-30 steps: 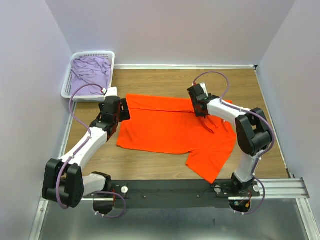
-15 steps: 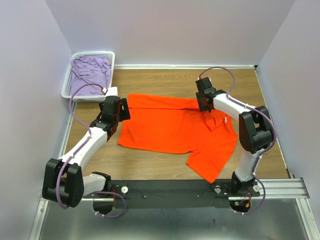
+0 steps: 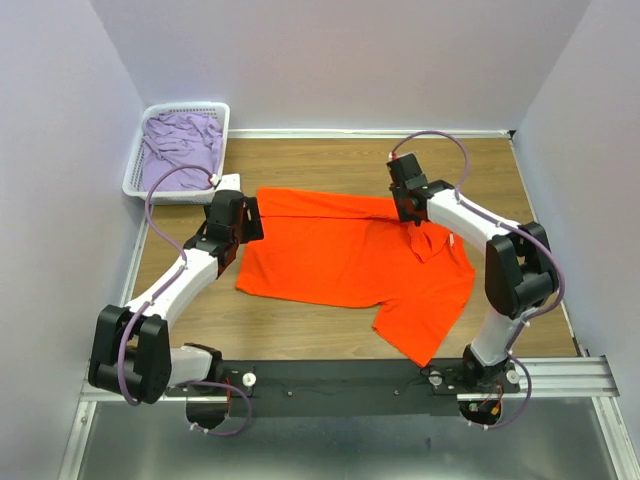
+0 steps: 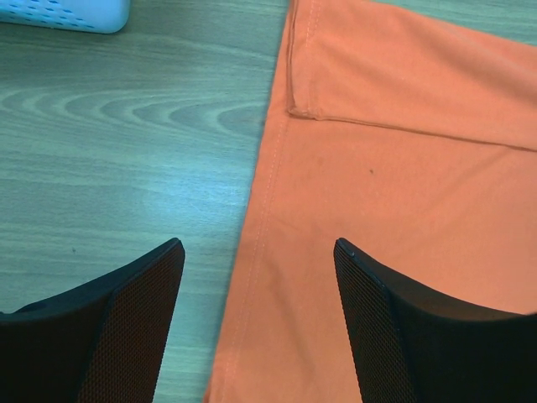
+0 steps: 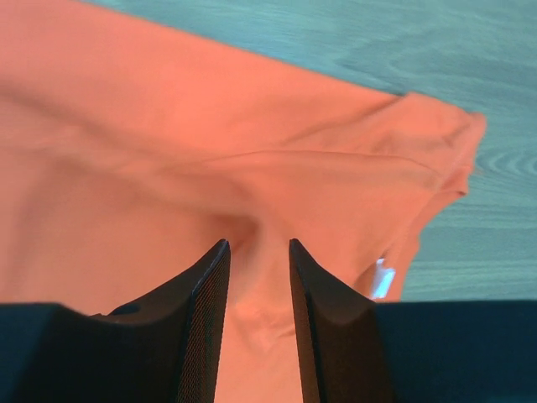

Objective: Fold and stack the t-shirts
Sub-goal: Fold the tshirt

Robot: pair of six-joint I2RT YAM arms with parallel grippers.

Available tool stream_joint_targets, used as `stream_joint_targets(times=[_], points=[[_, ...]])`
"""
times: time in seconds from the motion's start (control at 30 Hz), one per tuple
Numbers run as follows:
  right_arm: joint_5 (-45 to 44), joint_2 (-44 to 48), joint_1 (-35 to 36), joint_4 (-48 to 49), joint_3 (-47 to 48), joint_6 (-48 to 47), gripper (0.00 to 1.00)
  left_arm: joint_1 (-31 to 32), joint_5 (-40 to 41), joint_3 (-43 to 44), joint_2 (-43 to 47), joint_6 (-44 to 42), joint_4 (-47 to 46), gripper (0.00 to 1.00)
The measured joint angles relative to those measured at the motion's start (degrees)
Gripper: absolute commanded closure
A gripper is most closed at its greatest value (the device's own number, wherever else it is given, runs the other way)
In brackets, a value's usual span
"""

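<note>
The orange t-shirt (image 3: 340, 255) lies spread on the wooden table, with one part folded out toward the near right. My left gripper (image 3: 243, 218) hovers open over the shirt's left hem; in the left wrist view (image 4: 258, 252) the hem edge runs between the wide jaws, over the orange cloth (image 4: 403, 168). My right gripper (image 3: 408, 208) is at the shirt's far right edge. In the right wrist view (image 5: 258, 243) its jaws stand close together with the orange cloth (image 5: 168, 109) below them. The lilac t-shirt (image 3: 182, 145) lies crumpled in the basket.
The white lattice basket (image 3: 134, 180) stands at the far left corner; its edge shows in the left wrist view (image 4: 67, 13). Walls close in on the left, back and right. A white label (image 5: 382, 279) shows at the shirt's neck.
My right gripper rose a little and closed partway. My left gripper shifted only slightly.
</note>
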State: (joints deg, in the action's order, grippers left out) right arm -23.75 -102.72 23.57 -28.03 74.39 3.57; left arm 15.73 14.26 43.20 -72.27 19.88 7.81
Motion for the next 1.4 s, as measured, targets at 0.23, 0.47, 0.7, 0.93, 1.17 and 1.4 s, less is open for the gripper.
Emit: stream_joint_targets(times=[0.23,0.47,0.7,0.93,1.17,1.4], points=[[2.2,1.8,7.6,-0.3,-0.3,0.4,0.59,0.0,0.0,0.2,-0.1,-0.2,0.0,0.21],[1.2,-0.7,7.9,-0.4,-2.3,0.9,0.59,0.0,0.0,0.2,-0.2,-0.4,0.0,0.22],[-3.5,-3.8,7.1,-0.9,-2.8,0.1,0.58,0.0,0.0,0.2,-0.2,-0.6,0.0,0.22],[-7.7,-4.2,5.1,-0.9,-2.6,-1.8,0.58,0.0,0.0,0.2,-0.2,-1.2,0.0,0.22],[-9.2,-6.4,4.3,-0.9,-1.2,-2.7,0.59,0.0,0.0,0.2,-0.4,-1.5,0.0,0.22],[-9.2,-8.2,4.2,-0.7,-0.3,-4.7,0.59,0.0,0.0,0.2,-0.5,-1.7,0.0,0.22]])
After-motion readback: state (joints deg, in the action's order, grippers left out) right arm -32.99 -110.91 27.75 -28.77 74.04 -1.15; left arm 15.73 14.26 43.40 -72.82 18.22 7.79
